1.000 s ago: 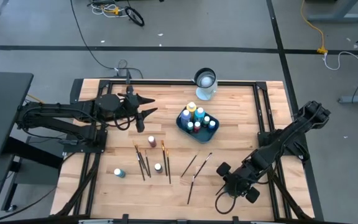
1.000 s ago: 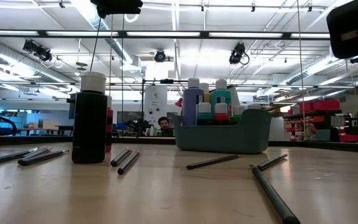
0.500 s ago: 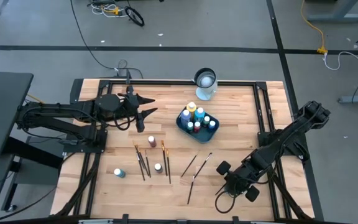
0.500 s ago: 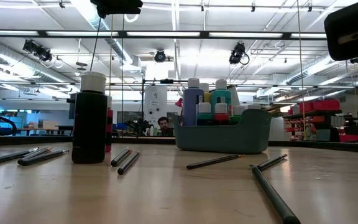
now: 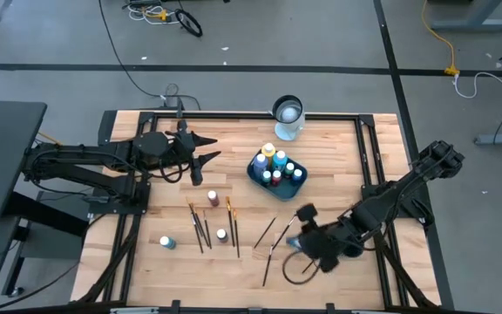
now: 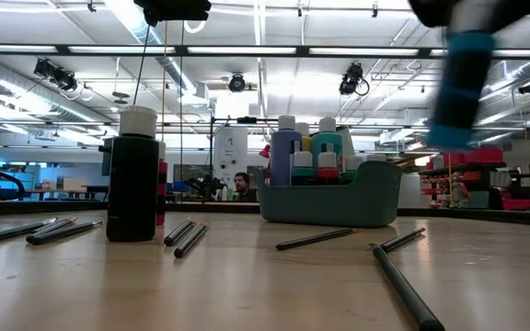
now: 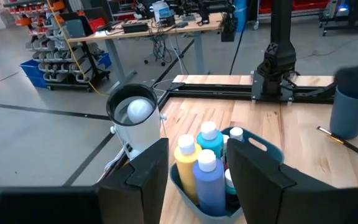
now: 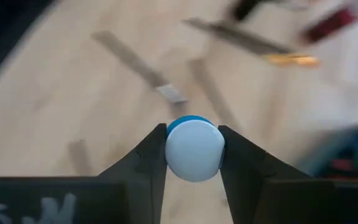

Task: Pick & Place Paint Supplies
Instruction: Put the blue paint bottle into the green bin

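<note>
Wooden table [image 5: 338, 157] in an open workshop, seen from above with both arms over it. Right gripper [image 8: 192, 152] closed on a small blue paint bottle [image 8: 194, 149] with a white cap, carried clear of the surface above the scattered brushes [image 5: 273, 237] near the table's front right; in the low view it appears as a blurred blue-tipped shape [image 6: 463, 78] hanging from above. A second ago this gripper sat lower, nearer the front edge; it has since swung in toward the brushes, and its fingers [image 8: 148, 155] have narrowed onto the bottle.

Teal bin [image 5: 258, 174] at mid-table, already holding several bottles with white caps, including the taller yellow bottle [image 7: 186, 154]. Loose supplies on the left half: a red bottle [image 5: 213, 198] with a white cap, a white-capped bottle [image 5: 221, 235], a blue bottle [image 5: 166, 242] with a white cap, and dark-handled brushes [image 5: 200, 227] between them.

White cylinder with a black rim [image 5: 288, 118] behind the bin at the far edge. Left gripper [image 7: 194, 171], unmoved since the earlier frame, hovers left of the bin, fingers apart and holding nothing.
</note>
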Motion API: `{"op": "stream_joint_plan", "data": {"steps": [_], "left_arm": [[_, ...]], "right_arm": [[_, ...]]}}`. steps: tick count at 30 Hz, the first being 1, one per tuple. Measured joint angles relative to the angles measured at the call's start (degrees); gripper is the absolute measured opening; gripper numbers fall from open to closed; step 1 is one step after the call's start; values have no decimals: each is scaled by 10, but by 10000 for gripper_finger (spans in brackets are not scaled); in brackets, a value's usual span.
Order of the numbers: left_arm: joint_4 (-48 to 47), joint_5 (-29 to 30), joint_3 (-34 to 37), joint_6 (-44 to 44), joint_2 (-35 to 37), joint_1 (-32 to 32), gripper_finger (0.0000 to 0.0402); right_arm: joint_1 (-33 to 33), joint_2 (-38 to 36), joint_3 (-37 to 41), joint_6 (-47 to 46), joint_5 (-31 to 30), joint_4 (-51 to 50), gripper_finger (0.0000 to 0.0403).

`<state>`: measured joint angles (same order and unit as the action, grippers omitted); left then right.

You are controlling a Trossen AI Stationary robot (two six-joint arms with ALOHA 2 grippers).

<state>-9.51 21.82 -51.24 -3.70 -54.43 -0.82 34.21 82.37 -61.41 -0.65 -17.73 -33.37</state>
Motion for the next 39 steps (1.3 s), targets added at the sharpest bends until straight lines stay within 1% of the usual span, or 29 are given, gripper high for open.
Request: {"op": "stream_joint_plan", "data": {"steps": [2,6,10,12,14,16,19,23,25,30,35,39], "left_arm": [[0,0,0,-1,0,0,171],[-1,0,0,3,0,0,171],[-1,-9,0,0,0,0,171],[-1,-11,0,-7,0,0,171],[-1,-11,0,-16,0,0,171],[-1,-11,0,-27,0,0,171],[-1,-11,0,-40,0,0,171],[-1,-11,0,-49,0,0,171],[-2,-11,0,-56,0,0,171],[-5,-11,0,-66,0,0,171],[-6,-11,0,-66,0,0,171],[-16,-11,0,-66,0,0,171]], "right_arm": [[-19,0,-6,12,-33,-13,118],[-64,0,-9,34,-60,-41,130],[-107,0,-25,54,-94,-64,121],[-133,0,-28,69,-109,-61,117],[-162,0,-29,71,-111,-63,116],[-195,0,-28,71,-81,-71,121],[-244,0,-12,57,-28,-56,131],[-294,0,21,53,-19,-25,123],[-313,0,39,54,-1,2,117],[-349,0,80,59,19,73,124],[-372,1,106,75,45,97,124],[-382,1,125,91,51,129,122]]}}
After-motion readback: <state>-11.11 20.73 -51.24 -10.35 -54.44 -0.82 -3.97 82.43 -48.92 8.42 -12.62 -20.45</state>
